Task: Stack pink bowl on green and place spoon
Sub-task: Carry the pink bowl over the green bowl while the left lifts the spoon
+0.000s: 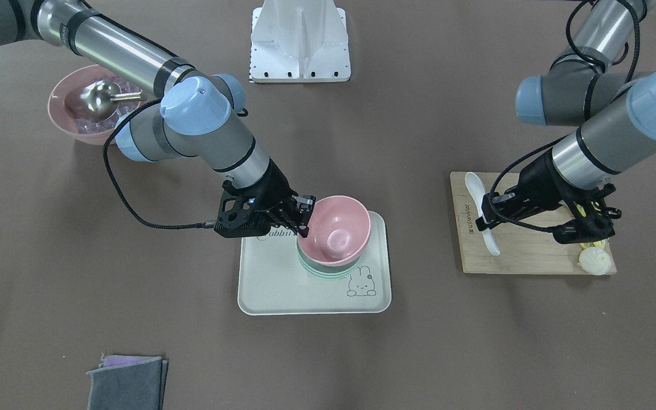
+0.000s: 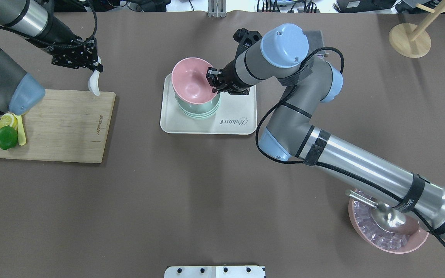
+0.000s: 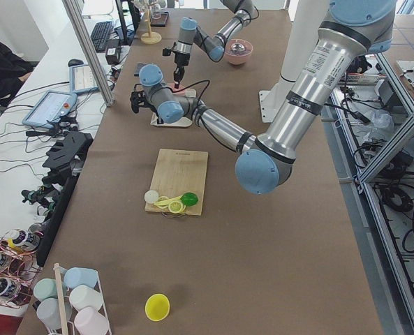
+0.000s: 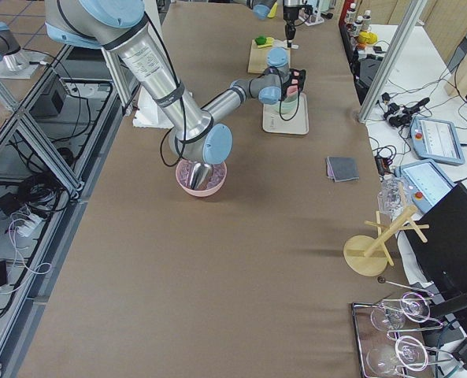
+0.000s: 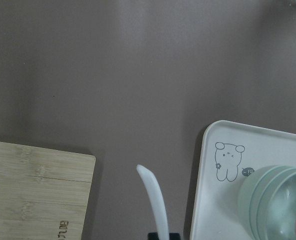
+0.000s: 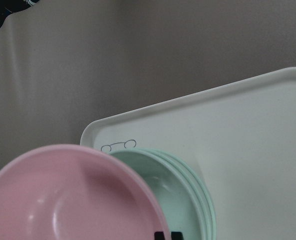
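Note:
The pink bowl (image 2: 189, 79) is tilted, with its lower side inside the stack of green bowls (image 2: 197, 110) on the cream tray (image 2: 207, 125). My right gripper (image 2: 211, 82) is shut on the pink bowl's rim (image 1: 336, 228), on the right side. The right wrist view shows the pink bowl (image 6: 73, 195) over the green bowls (image 6: 180, 195). My left gripper (image 2: 95, 69) is shut on the white spoon (image 2: 94, 83) and holds it above the right end of the cutting board (image 2: 60, 123). The spoon also shows in the left wrist view (image 5: 155, 200).
A lime (image 2: 7, 138) and lemon slices (image 2: 6, 120) lie on the cutting board's left end. A second pink bowl (image 2: 386, 235) holds ice and a metal scoop at the right front. A grey cloth (image 1: 128, 384) and a wooden stand (image 2: 410, 38) sit near the far edge.

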